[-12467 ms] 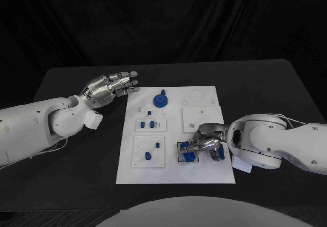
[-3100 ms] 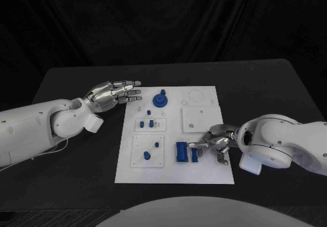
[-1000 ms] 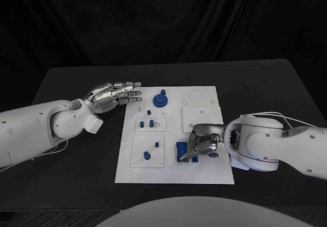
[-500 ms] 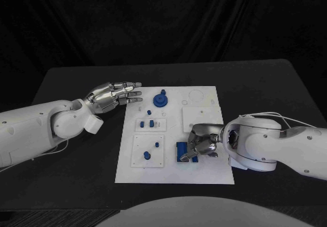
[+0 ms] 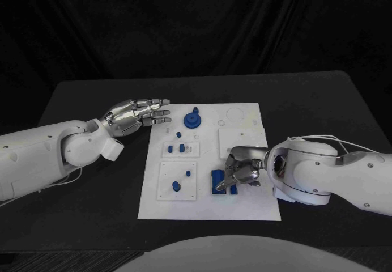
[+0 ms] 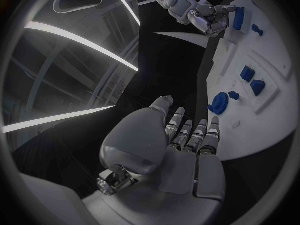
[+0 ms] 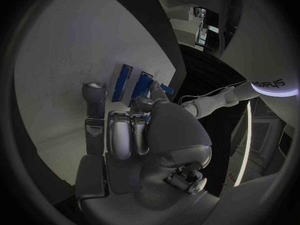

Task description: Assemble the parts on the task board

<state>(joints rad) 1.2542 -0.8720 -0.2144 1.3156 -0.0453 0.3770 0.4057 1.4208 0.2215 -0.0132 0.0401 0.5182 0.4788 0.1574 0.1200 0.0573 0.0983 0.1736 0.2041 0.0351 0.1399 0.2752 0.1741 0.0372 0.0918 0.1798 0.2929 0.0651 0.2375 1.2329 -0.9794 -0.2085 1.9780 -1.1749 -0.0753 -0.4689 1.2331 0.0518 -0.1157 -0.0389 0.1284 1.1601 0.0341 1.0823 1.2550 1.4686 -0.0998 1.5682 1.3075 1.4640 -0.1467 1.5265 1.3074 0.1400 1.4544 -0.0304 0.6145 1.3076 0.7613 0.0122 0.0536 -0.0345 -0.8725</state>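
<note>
Barely shifted, right hand (image 5: 242, 173) curls over two blue bars (image 5: 219, 182) near the board's (image 5: 208, 207) right edge.
Fingertips touch the bars; grip unclear. Left hand (image 5: 135, 115) hovers, fingers spread, empty.

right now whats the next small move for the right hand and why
Probably close the fingers on the smaller blue block and lift it a little. The right hand sits over the two blue blocks near the task board's right edge; whether it grips one yet is hidden. The left hand hovers open, apart.
</note>
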